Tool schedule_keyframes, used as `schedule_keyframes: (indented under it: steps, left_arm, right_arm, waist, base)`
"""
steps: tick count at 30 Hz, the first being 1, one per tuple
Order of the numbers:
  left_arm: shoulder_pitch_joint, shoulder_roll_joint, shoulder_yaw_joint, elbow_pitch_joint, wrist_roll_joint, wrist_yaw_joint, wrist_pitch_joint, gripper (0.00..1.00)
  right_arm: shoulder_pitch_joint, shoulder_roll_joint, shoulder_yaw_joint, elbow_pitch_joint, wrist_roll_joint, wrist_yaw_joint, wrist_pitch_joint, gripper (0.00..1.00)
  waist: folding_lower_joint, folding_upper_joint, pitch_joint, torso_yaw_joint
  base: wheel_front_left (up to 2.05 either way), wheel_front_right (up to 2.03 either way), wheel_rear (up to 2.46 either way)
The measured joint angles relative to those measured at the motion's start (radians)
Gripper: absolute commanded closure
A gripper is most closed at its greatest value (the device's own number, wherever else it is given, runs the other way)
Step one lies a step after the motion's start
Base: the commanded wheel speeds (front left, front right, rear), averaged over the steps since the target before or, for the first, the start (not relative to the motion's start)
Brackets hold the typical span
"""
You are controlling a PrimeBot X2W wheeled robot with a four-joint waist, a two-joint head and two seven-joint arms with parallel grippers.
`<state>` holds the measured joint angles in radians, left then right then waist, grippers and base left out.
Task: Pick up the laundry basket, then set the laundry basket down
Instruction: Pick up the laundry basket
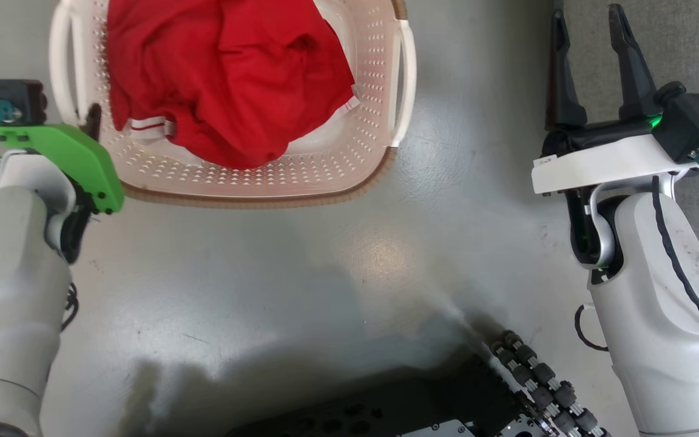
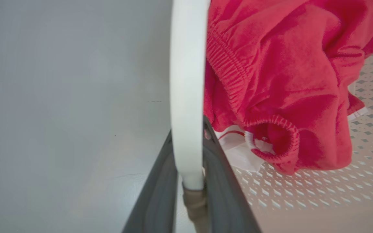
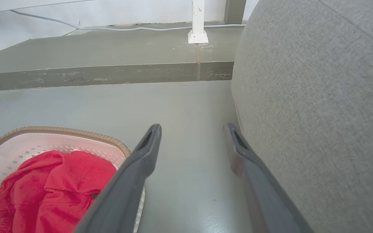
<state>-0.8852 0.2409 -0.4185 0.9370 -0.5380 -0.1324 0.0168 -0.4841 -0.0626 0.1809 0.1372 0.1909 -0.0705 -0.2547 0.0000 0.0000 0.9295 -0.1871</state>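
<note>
The laundry basket (image 1: 252, 197), cream-white and perforated with a brown woven-look rim, lies at the top middle of the head view with a red garment (image 1: 228, 79) inside. My left gripper (image 1: 85, 121) is at the basket's left side. In the left wrist view the left gripper (image 2: 188, 129) has its two dark fingers shut on the white loop handle (image 2: 186, 81), with the red garment (image 2: 287, 64) just to the right. My right gripper (image 1: 589, 36) stands open, apart from the basket's right handle (image 1: 409, 79). The right wrist view shows the right gripper (image 3: 194, 129) holding nothing, and the basket (image 3: 60, 130) at lower left.
A grey upholstered piece (image 3: 319, 97) stands close beside my right gripper and appears again (image 1: 689, 36) at the head view's top right. A raised floor step (image 3: 108, 72), a white post (image 3: 197, 22) and a cable lie beyond. My dark wheeled base (image 1: 416, 406) is at the bottom.
</note>
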Motion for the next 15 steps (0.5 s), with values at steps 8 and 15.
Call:
schedule_keyframes:
  steps: [8, 15]
  left_arm:
    - [0.026, -0.044, 0.002, 0.053, -0.027, 0.0, 0.005, 1.0]
    - [0.047, -0.073, 0.024, 0.077, -0.081, 0.0, 0.03, 1.0]
  right_arm:
    - [0.0, 0.0, -0.012, 0.006, -0.007, 0.008, 0.0, 0.0]
    - [0.0, 0.001, -0.012, 0.012, -0.007, 0.009, 0.0, 0.0]
  waist:
    - [0.0, 0.0, -0.021, 0.025]
    - [0.0, 0.0, -0.034, 0.041]
  base:
    - [0.0, 0.0, 0.0]
    - [0.0, 0.0, 0.0]
